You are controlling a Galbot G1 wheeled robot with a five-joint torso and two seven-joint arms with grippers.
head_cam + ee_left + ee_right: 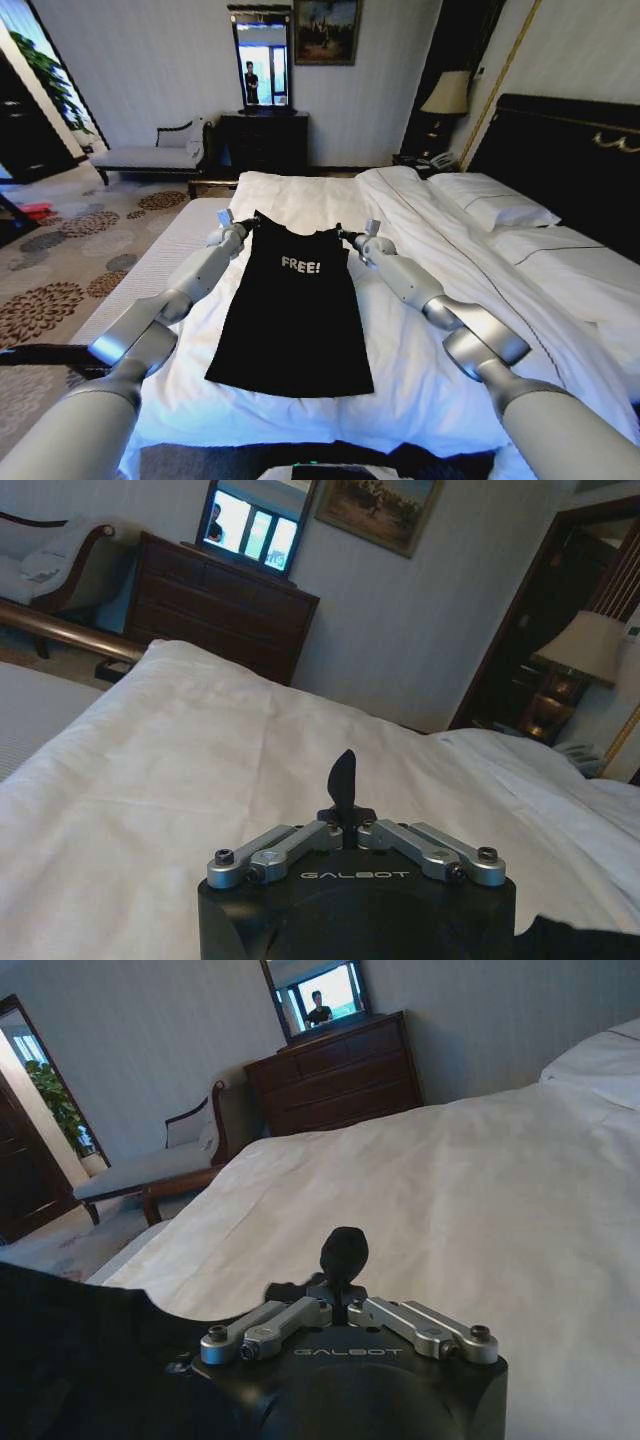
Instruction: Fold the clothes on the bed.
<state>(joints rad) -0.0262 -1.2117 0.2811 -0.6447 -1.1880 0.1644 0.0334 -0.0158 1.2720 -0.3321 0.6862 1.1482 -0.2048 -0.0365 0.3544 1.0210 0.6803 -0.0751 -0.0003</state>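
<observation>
The clothes [295, 320], a black sleeveless top with white "FREE!" lettering, lie chest-up on the white bed [420, 385], hem toward me. My left gripper [248, 222] is shut at the top's far left shoulder, and my right gripper [347, 235] is shut at its far right shoulder. The top's upper edge stretches between them. In the left wrist view the left gripper [344, 778] has its dark fingers pressed together over the duvet, with black cloth [585, 940] at the corner. In the right wrist view the right gripper [343, 1253] is closed too, with black cloth [80, 1350] beside it.
White pillows [495, 200] lean on the dark headboard [570, 160] at the right, next to a rolled duvet ridge [440, 235]. Beyond the bed's far side stand a dark dresser [265, 140], a grey chaise [150, 155] and a lamp [447, 93]. Patterned carpet [60, 270] lies left.
</observation>
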